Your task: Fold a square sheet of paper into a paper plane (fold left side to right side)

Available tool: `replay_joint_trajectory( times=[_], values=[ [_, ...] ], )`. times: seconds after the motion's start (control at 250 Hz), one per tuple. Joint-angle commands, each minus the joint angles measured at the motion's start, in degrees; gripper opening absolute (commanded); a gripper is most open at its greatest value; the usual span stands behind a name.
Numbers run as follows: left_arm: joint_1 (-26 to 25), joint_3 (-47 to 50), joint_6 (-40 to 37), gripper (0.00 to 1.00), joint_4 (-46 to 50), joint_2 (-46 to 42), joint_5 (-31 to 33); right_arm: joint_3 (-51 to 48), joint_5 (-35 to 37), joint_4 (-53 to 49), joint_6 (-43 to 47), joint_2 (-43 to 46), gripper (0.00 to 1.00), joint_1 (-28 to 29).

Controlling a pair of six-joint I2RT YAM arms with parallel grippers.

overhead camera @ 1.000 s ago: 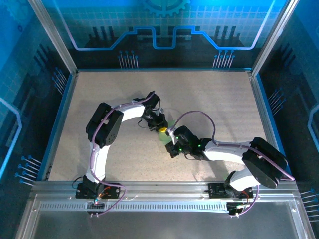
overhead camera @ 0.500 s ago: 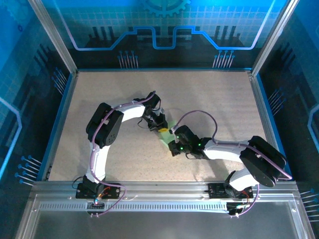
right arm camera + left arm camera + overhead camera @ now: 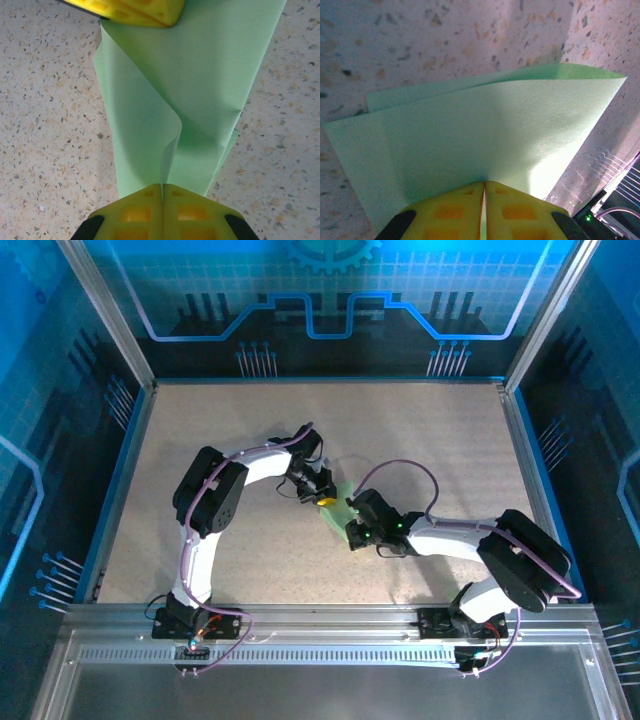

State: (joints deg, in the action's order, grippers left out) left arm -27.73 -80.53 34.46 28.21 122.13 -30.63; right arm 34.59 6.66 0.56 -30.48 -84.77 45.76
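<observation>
The pale green sheet of paper (image 3: 210, 75) is folded into a long, tapering, layered paper plane shape with one flap curling up. It hangs between my two grippers near the table's middle (image 3: 336, 512). My left gripper (image 3: 484, 182) is shut on one edge of the paper (image 3: 485, 125), its yellow pads pressed together with the paper between them. My right gripper (image 3: 162, 186) is shut on the narrow end. The left gripper's yellow fingers (image 3: 145, 10) show at the paper's far end in the right wrist view. From above, the left gripper (image 3: 324, 499) and right gripper (image 3: 351, 524) sit close together.
The speckled beige table (image 3: 430, 430) stretches wide behind and beside the arms. Blue-lit walls and metal rails (image 3: 520, 440) bound it. The right arm's purple cable (image 3: 400, 468) loops above its wrist. Part of the right arm (image 3: 600, 215) shows at the left wrist view's lower right.
The right gripper has shifted a little right, away from the left gripper, with the paper in it. The left gripper has stayed put.
</observation>
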Motion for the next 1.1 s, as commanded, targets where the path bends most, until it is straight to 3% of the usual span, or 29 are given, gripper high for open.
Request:
replay_joint_trajectory(
  times=[0.0, 1.095],
  values=[
    [-1.10, 0.33, -0.79, 0.13, 4.28, 3.63, 4.61, 1.65, 0.60, -1.90, 0.00, -0.38, 0.03, -1.19],
    [-1.10, 0.57, -0.44, 0.13, 4.31, 3.38, 4.66, 3.84, -2.14, -1.37, 2.90, -4.80, 0.04, -2.49]
  ],
)
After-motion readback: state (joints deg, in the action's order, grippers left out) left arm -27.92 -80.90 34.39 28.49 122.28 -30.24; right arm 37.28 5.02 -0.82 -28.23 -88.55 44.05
